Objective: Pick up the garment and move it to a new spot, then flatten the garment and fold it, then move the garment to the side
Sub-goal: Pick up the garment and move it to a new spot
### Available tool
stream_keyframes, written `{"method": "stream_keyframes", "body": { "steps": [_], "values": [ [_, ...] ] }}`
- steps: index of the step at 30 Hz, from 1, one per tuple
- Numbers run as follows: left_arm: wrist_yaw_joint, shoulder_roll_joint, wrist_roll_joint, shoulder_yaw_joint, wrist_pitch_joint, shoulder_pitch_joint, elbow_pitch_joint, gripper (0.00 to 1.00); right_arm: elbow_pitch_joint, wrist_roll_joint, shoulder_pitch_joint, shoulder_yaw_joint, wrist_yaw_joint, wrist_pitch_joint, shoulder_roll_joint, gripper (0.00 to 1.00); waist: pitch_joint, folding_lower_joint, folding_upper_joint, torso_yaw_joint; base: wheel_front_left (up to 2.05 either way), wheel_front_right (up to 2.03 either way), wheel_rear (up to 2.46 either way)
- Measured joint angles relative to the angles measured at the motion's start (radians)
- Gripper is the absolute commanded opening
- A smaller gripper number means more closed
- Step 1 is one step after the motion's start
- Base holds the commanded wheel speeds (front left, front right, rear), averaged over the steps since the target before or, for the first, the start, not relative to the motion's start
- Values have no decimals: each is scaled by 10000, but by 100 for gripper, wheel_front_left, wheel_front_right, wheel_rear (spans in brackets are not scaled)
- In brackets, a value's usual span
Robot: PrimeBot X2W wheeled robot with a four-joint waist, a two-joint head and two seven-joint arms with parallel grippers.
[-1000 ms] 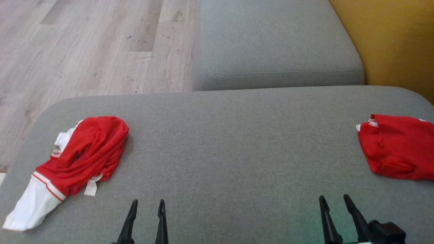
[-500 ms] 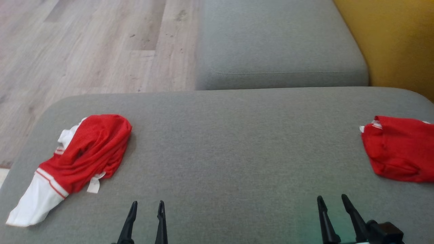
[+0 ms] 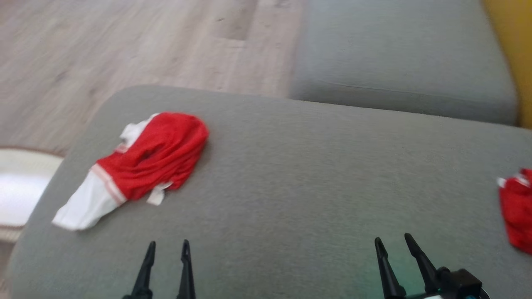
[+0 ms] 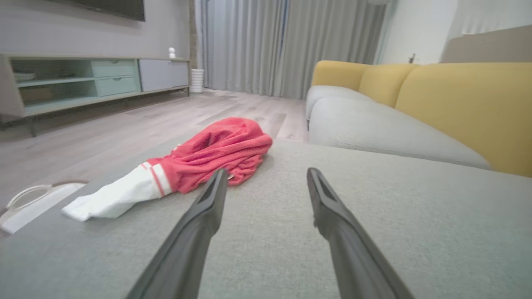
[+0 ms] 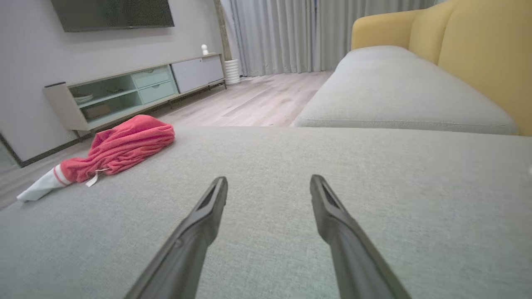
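Your left tool [image 3: 168, 243] and right tool [image 3: 392, 237] both spread. Red-and-white garment [image 3: 153, 162] at 10 o'clock, near cushion [image 3: 316, 191] edge; open fabric at 12.

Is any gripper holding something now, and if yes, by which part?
Nothing is held. The left gripper and the right gripper are both open and empty; the garment lies apart from them on the cushion.

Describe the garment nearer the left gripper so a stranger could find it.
Start at the wide grey cushion. Near its left end lies the crumpled garment. Unlike the red garment at the right edge, it has a long white end.
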Motion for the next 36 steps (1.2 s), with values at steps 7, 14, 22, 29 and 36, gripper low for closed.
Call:
{"method": "stream_keyframes", "body": {
  "steps": [7, 14, 22, 29, 36],
  "values": [
    [-36, 0, 159, 441, 0, 10, -50, 100, -56, 82, -15, 186, 0, 0, 2, 100, 177, 0, 0, 1346, 0, 0, 0],
    [253, 0, 82, 823, 0, 19, -491, 100, 123, -378, -665, 614, 0, 0, 2, 100, 626, 1, 0, 2215, 0, 0, 0],
    [-15, 40, 430, 836, 0, -456, -616, 100, 305, -537, -1024, 826, 0, 0, -144, 100, 1052, 0, 0, 2582, 0, 0, 0],
    [-756, 658, 602, 1064, -4, -3145, -462, 100, -190, -752, -997, 395, 0, -2, -579, 100, 1598, 0, 0, 2752, 0, 0, 0],
    [-1432, 1093, 412, 1216, 539, -6747, 821, 100, -702, -1051, -1255, 316, 2, -2, -1547, 100, 2879, 2, 0, 2477, 0, 0, 0]
  ]
}}
